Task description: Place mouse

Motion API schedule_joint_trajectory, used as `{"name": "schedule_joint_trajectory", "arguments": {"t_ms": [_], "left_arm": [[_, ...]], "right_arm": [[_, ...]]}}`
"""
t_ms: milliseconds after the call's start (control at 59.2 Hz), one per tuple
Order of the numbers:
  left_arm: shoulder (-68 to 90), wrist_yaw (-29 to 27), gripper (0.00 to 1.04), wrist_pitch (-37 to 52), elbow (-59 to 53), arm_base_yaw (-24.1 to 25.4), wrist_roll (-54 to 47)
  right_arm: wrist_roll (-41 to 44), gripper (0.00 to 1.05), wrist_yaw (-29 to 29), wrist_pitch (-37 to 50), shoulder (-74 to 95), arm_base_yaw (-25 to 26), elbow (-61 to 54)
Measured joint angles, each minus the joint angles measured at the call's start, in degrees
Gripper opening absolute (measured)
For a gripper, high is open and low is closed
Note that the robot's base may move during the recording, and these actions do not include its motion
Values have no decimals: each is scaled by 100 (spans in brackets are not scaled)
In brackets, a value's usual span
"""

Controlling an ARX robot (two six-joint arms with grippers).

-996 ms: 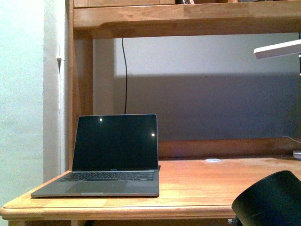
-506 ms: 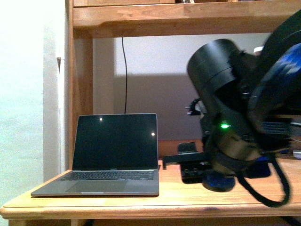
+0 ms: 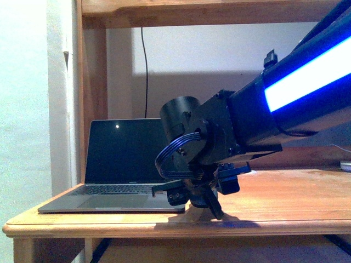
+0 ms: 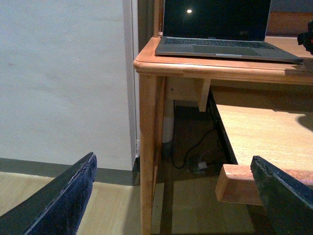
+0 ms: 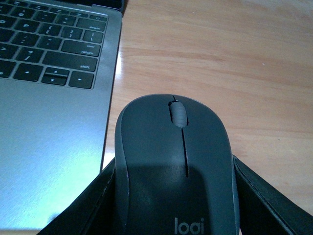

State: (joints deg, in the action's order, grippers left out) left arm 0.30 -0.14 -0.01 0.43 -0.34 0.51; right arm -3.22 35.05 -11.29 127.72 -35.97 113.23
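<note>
The dark grey mouse [image 5: 173, 161], with its scroll wheel and a logo, is clamped between the two black fingers of my right gripper [image 5: 171, 200]. It is just above or on the wooden desk [image 5: 234, 63], right beside the right edge of the open laptop [image 5: 49, 98]. In the front view the right gripper [image 3: 200, 200] is low over the desk [image 3: 285, 200] at the laptop's [image 3: 126, 159] right front corner, and the mouse is mostly hidden by it. My left gripper [image 4: 173, 196] is open and empty, below desk height, in front of the desk's left leg [image 4: 149, 147].
A pull-out wooden shelf [image 4: 259, 132] sits under the desktop. A black cable [image 3: 146, 76] hangs down the back wall behind the laptop. A wooden shelf [image 3: 192, 11] spans above. A white wall [image 3: 27, 109] stands to the left of the desk.
My right arm has swung in from the right and come down to the desk beside the laptop's right front corner, carrying the mouse. The laptop has not moved.
</note>
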Motion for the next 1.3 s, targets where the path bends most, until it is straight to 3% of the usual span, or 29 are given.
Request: {"name": "schedule_joint_trajectory", "arguments": {"t_ms": [625, 878, 1114, 1300], "left_arm": [[0, -2, 97, 0, 0, 0, 2], [0, 0, 97, 0, 0, 0, 0], [0, 0, 97, 0, 0, 0, 0], [0, -2, 97, 0, 0, 0, 0]], "right_arm": [[479, 57, 249, 160, 614, 348, 649], [581, 98, 33, 420, 470, 444, 481], [319, 97, -1025, 1432, -1423, 636, -1582], [190, 97, -2221, 2531, -3574, 1067, -4199]]}}
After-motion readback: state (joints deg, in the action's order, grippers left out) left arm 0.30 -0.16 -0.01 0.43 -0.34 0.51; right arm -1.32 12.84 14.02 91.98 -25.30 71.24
